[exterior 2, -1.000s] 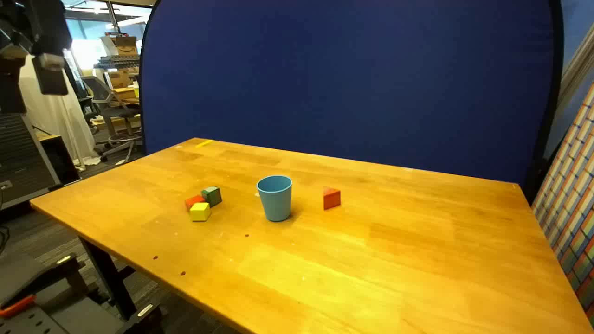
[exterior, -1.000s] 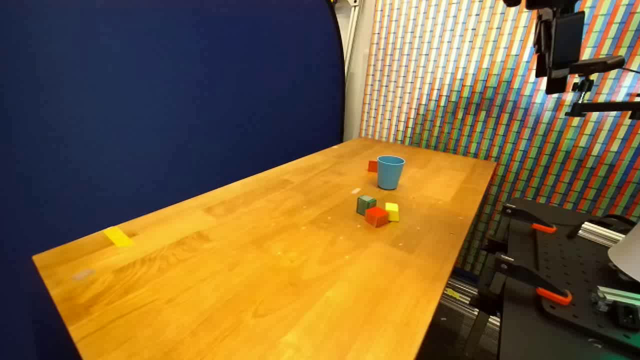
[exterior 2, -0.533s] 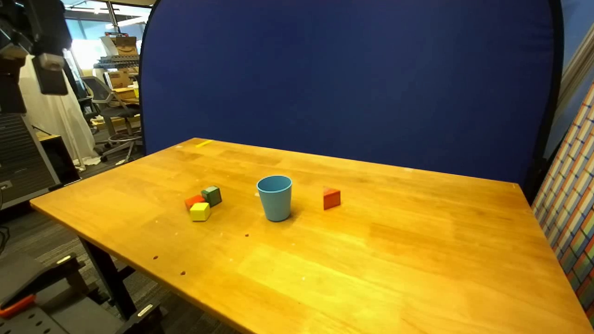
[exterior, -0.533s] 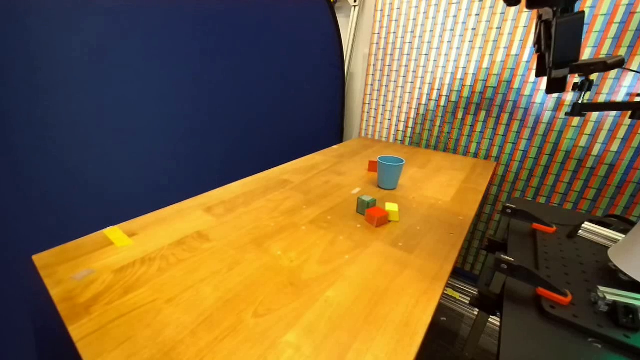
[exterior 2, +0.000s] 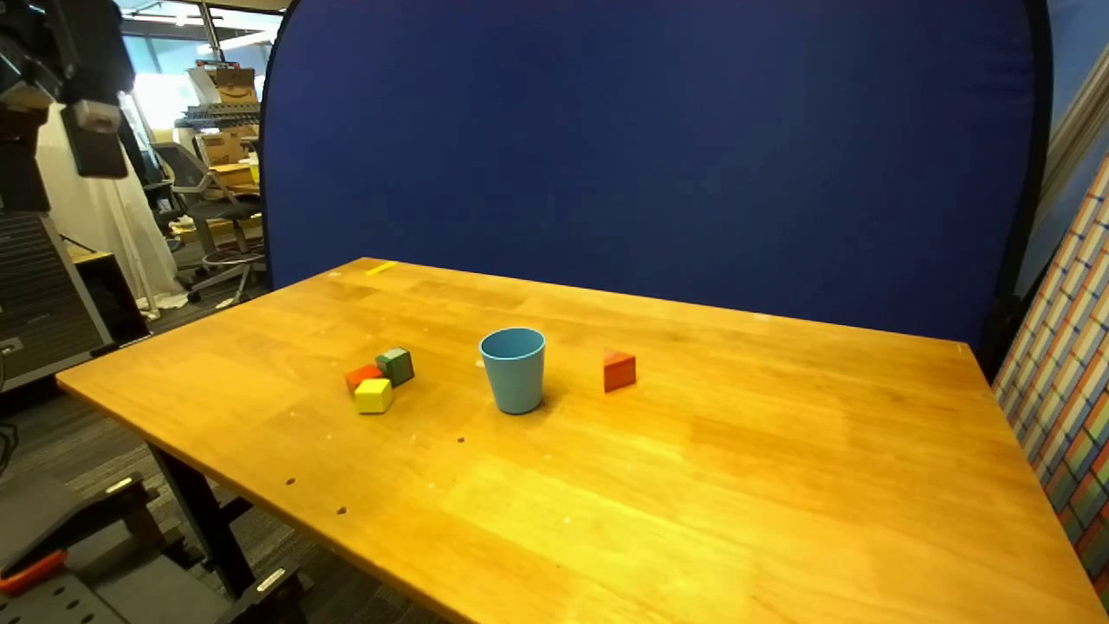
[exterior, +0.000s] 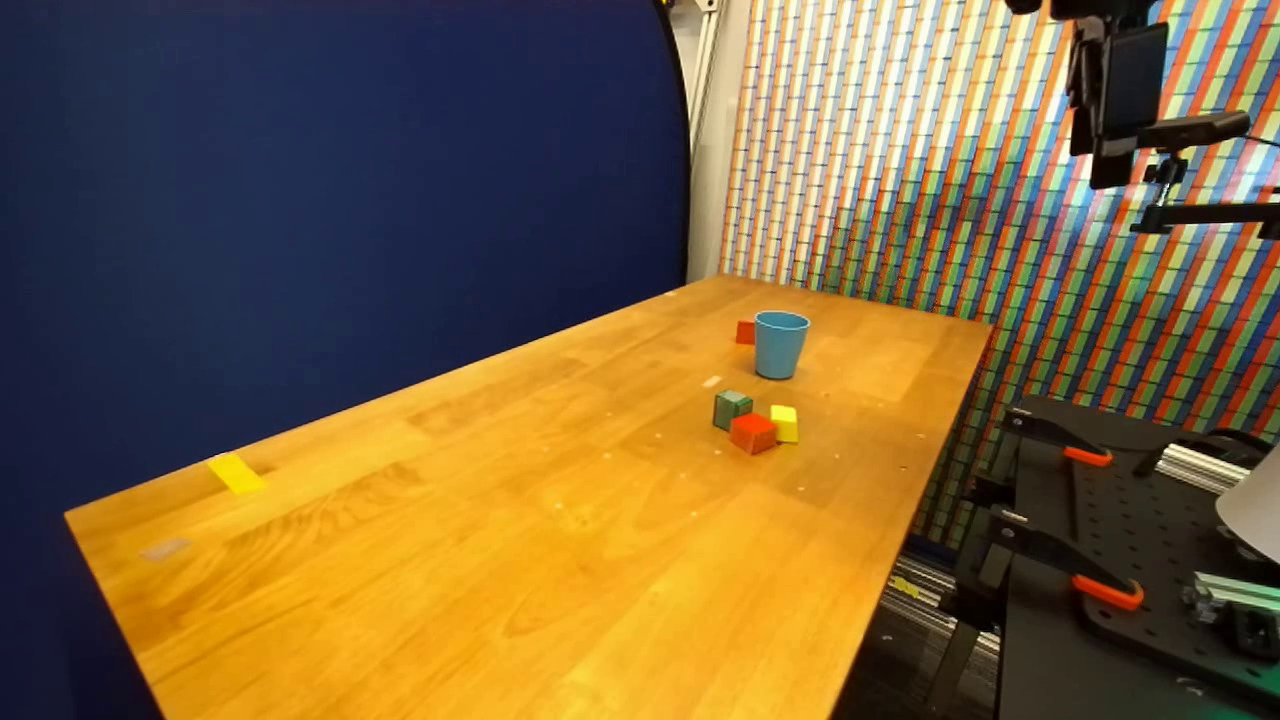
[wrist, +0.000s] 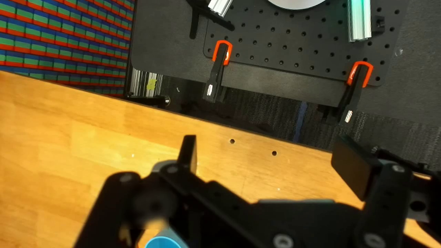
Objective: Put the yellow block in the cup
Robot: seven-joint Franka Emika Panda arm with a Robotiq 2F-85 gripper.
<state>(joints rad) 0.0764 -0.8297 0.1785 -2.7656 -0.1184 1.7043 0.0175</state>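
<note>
Yellow block (exterior 2: 373,397) is down on the wooden surface (exterior 2: 693,494), flat on one face and well apart from the claw (wrist: 267,155). High up to my left hangs that claw, and the wrist view shows its jaws standing wide apart, with wood visible between them. The block itself looks a plain cube, so I can't pick out a long axis. In an exterior view one side faces almost straight at me, with a thin slice showing of the side that looks toward the cup (exterior 2: 517,381). That cup is about as far off, over to the right, upright, mouth up. Just behind the yellow block comes the red block (exterior 2: 362,376); whether the two touch, I can't say. Close by, a bit farther back, is the green block (exterior 2: 396,367). Right of the cup and somewhat beyond it sits the wedge (exterior 2: 619,371), red, its top three-cornered. Away near the far left corner is a yellow strip (exterior 2: 381,269), flat on the wood, and behind everything stands a big blue screen (exterior 2: 650,156).
</note>
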